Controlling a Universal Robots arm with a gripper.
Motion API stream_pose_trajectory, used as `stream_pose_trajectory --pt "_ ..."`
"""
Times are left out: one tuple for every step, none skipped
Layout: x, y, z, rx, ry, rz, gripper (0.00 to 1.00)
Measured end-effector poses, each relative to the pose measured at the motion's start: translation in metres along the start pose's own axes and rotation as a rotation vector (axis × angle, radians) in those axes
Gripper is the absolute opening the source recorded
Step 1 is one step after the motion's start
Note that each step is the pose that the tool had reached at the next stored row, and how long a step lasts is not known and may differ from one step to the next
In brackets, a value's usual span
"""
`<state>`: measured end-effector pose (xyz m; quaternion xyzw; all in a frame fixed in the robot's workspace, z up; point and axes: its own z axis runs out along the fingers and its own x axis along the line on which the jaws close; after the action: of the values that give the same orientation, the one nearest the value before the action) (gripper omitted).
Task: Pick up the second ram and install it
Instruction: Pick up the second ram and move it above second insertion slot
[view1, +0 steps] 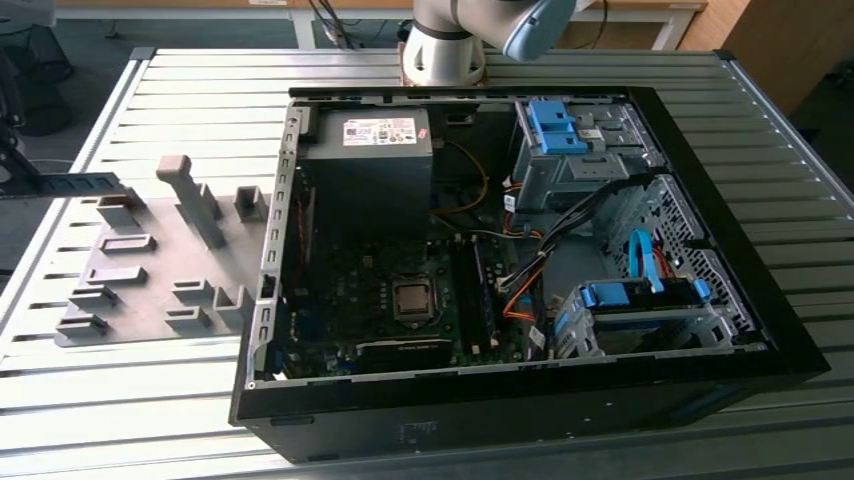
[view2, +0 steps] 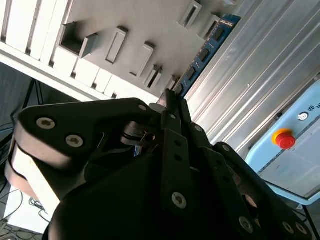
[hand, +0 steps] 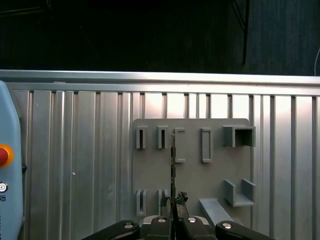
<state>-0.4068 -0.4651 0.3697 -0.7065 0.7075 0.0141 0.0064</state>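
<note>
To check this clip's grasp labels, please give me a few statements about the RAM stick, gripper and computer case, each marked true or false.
1. The gripper's jaws are shut on the RAM stick. True.
2. The RAM stick sits in a motherboard slot. False: it is held outside the computer case, near the grey fixture plate.
3. The computer case is closed. False: it lies open, showing the motherboard.
4. A red button shows in the second wrist view. True.

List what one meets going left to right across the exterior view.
second ram → grey fixture plate → power supply → blue-latched drive cage
</note>
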Motion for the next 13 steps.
stream_pose_trajectory --pt "-0.0001 0.0000 -0.0010 0.0000 0.0000 0.000 0.14" --pt "-0.0001 0.0000 -0.0019 0.0000 0.0000 0.000 0.14" --pt "-0.0001 0.0000 -0.0028 0.0001 0.0000 0.000 0.14" --pt "-0.0002 0.0000 -0.0039 0.0000 0.0000 0.000 0.14" --pt "-0.0003 0.0001 -0.0050 -0.0001 0.0000 0.000 0.14" --pt "-0.0003 0.0001 -0.0061 0.0000 0.0000 0.000 0.14" --pt "-0.0004 0.0001 -0.0072 0.0000 0.0000 0.000 0.14" --pt "-0.0004 0.0001 -0.0084 0.0000 0.0000 0.000 0.14" --pt "-0.0005 0.0001 -0.0096 0.0000 0.0000 0.000 0.14" --pt "-0.0006 0.0001 -0.0109 0.0000 0.0000 0.000 0.14" --pt "-0.0006 0.0001 -0.0122 0.0000 0.0000 0.000 0.14" --pt "-0.0007 0.0002 -0.0136 0.0000 0.0000 0.000 0.14" --pt "-0.0007 0.0002 -0.0149 0.0001 0.0000 0.000 0.14"
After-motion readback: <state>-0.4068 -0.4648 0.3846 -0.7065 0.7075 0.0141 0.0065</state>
